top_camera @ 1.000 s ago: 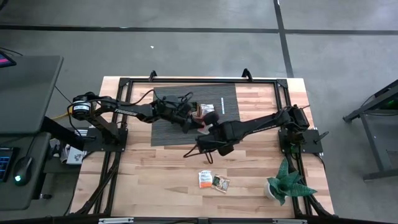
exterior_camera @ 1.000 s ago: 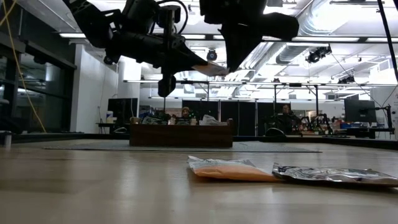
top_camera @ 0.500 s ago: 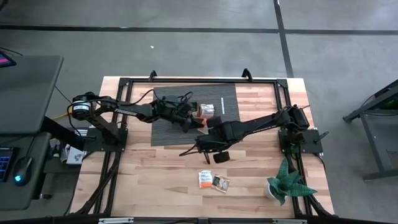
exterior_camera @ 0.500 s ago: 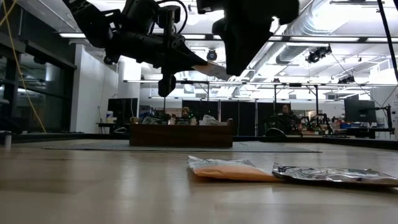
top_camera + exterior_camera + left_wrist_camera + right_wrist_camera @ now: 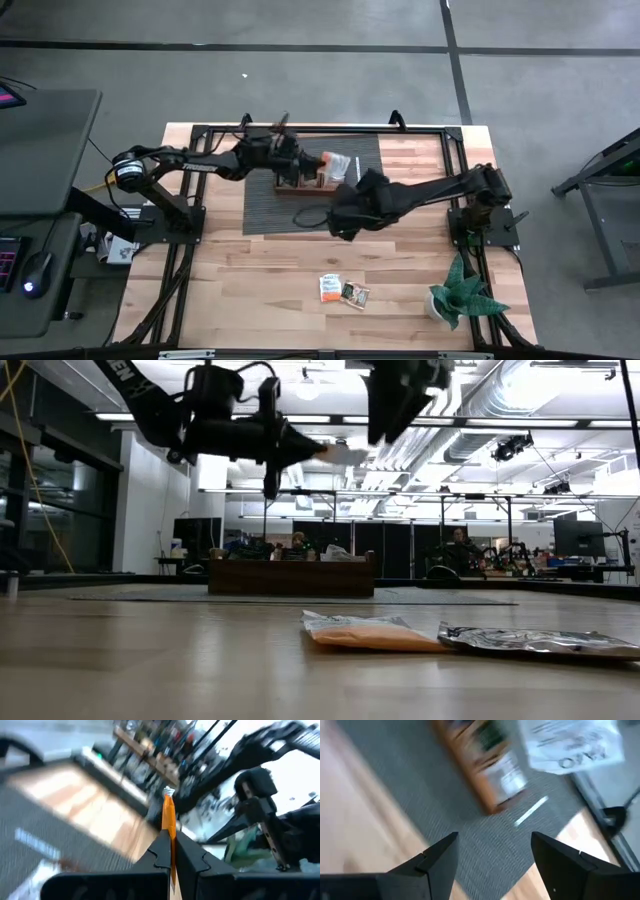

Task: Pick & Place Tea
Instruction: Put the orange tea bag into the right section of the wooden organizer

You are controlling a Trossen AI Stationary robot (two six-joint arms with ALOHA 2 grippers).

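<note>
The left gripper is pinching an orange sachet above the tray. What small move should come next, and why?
Probably lower the left gripper toward the wooden tray before letting go. It is shut on the orange sachet and, in the low view, hangs well above the tray. The right gripper is open and empty, off to the side over the grey mat, so the way down looks clear.

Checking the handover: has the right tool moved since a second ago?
Yes. The right tool, now open and empty, rose a little and is still over the grey mat.

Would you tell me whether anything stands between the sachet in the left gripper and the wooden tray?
Nothing visible does. The left gripper holds the orange sachet above the wooden tray; the right gripper, open and empty, is off to the side over the mat.
</note>
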